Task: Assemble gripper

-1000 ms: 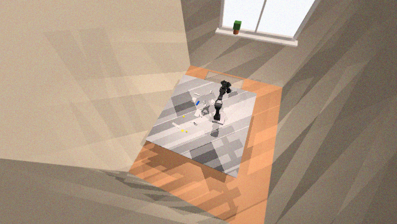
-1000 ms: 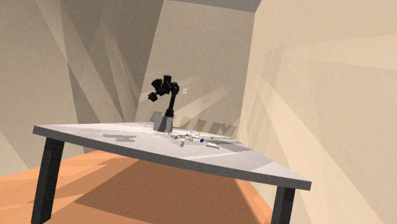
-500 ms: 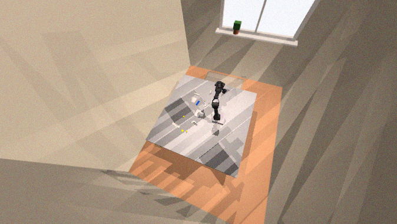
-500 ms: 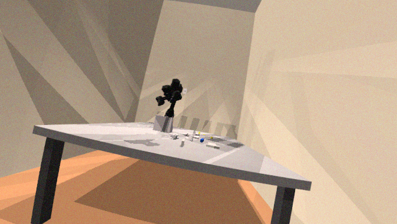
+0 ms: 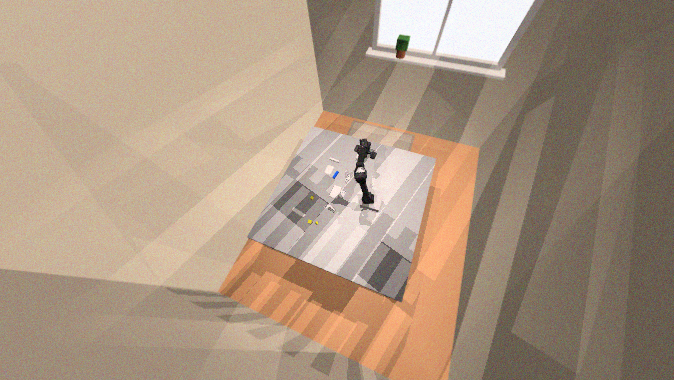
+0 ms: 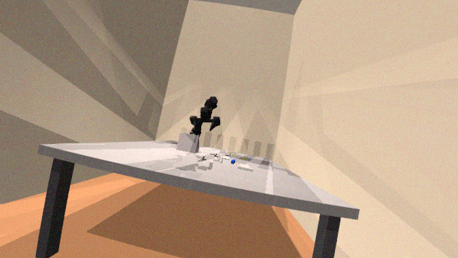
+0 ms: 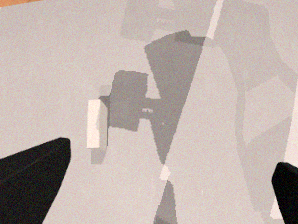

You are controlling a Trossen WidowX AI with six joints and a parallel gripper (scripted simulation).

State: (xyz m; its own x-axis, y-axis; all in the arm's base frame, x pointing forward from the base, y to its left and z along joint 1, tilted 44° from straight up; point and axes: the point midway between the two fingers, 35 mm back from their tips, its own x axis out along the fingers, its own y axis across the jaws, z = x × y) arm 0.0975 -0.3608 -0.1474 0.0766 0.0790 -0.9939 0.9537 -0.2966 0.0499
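Gripper-base pieces, pale and small, lie scattered on the grey table, in front of and to one side of the arm. At this size I cannot tell which are the jaws and which is the housing plate, or whether any jaw sits on its pin. Several pale parts lie visibly apart, so the whole thing is not put together and closed.

The gripper is wide open, with nothing between its fingers. It hangs above the table, clear of the surface. The wrist view has one dark fingertip at either side, and between them a pale oblong block lies on the table below, nearer the fingertip on the picture's left. The gripper's shadow falls beside that block.

A small blue block lies among the pale pieces. Small yellow pieces lie on the table too. A potted plant stands on the windowsill.
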